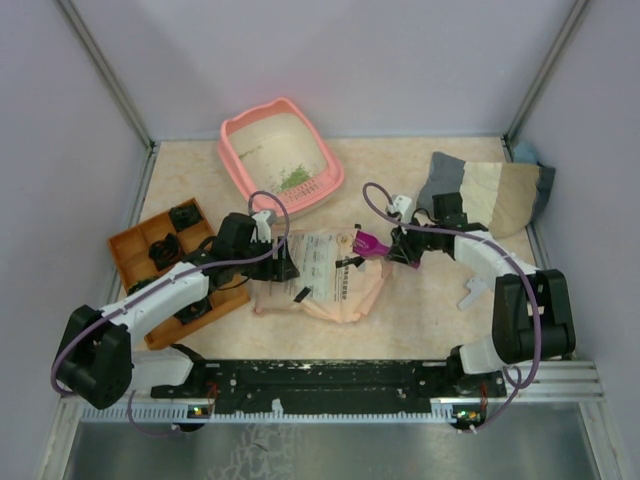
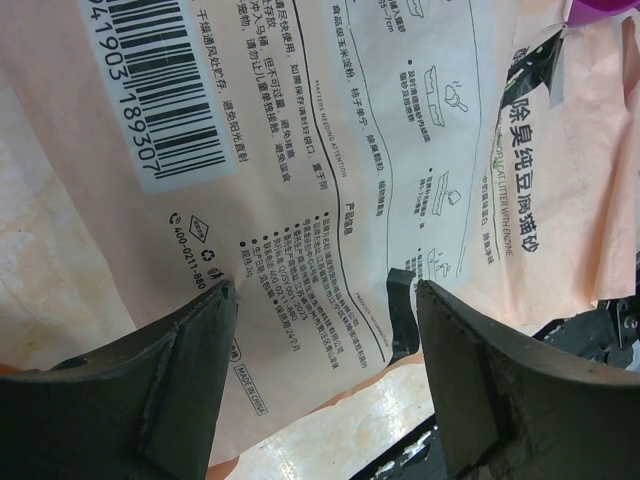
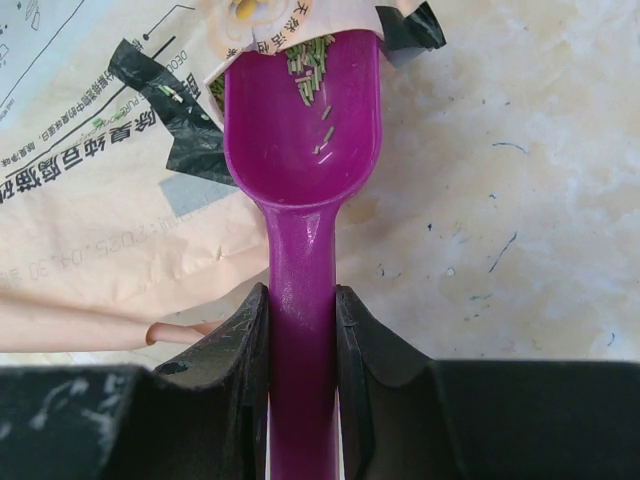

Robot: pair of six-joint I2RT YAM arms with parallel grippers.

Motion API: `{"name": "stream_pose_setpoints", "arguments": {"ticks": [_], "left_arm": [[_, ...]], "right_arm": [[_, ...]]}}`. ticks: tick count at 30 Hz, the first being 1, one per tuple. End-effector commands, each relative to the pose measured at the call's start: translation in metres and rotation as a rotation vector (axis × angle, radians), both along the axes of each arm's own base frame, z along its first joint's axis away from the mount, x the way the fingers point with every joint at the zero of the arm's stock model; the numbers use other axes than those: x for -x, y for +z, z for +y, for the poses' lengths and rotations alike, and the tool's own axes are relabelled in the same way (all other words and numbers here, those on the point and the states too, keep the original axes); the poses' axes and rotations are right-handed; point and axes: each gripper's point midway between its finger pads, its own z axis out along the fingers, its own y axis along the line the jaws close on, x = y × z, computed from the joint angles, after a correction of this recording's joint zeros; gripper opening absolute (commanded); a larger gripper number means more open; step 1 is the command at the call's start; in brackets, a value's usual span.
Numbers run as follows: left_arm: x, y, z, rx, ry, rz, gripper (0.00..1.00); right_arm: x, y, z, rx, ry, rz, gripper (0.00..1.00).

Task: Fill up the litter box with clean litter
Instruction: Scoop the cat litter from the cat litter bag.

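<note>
The salmon-pink litter box (image 1: pixel 232 160) stands at the back centre, with a small pile of green clean litter (image 1: pixel 294 179) inside. A beige printed paper bag (image 1: pixel 320 275) (image 2: pixel 330 150) lies flat between the arms. My left gripper (image 1: pixel 283 262) (image 2: pixel 320 290) is open, its fingers straddling the bag's left end. My right gripper (image 1: pixel 405 250) (image 3: pixel 302 300) is shut on the handle of a magenta scoop (image 1: pixel 372 243) (image 3: pixel 305 130). The scoop's bowl sits at the bag's torn mouth (image 3: pixel 270 25), holding a few green granules (image 3: pixel 312 60).
An orange compartmented tray (image 1: pixel 135 250) holding black parts sits at the left beside the left arm. A grey and beige cloth (image 1: pixel 490 195) lies at the back right. A white piece (image 1: pixel 472 292) rests near the right arm. A black rail (image 1: pixel 330 375) runs along the near edge.
</note>
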Motion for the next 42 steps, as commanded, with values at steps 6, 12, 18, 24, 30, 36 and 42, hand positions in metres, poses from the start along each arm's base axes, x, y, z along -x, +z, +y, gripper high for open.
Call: {"name": "stream_pose_setpoints", "arguments": {"ticks": [6, 12, 18, 24, 30, 36, 42], "left_arm": [[-0.004, 0.010, -0.005, 0.014, -0.016, -0.022, 0.77], [-0.004, 0.006, -0.006, 0.003, -0.024, -0.006, 0.77], [-0.004, 0.006, -0.006, -0.003, -0.032, 0.000, 0.77], [-0.004, 0.008, -0.005, -0.005, -0.034, -0.006, 0.77], [-0.004, 0.018, -0.005, 0.002, -0.035, -0.024, 0.77], [-0.003, 0.025, -0.004, 0.005, -0.037, -0.038, 0.77], [-0.002, 0.029, -0.003, 0.004, -0.039, -0.047, 0.77]], "right_arm": [[0.002, 0.004, -0.001, -0.026, -0.042, -0.030, 0.00], [0.007, 0.005, -0.008, -0.044, -0.098, -0.023, 0.00], [0.010, 0.004, -0.014, -0.051, -0.142, -0.021, 0.00], [0.010, 0.011, -0.028, -0.048, -0.197, -0.029, 0.00], [0.012, 0.010, -0.034, -0.028, -0.222, -0.006, 0.00], [0.014, 0.014, -0.041, -0.019, -0.251, -0.021, 0.00], [0.018, 0.007, -0.042, -0.005, -0.244, 0.010, 0.00]]}}
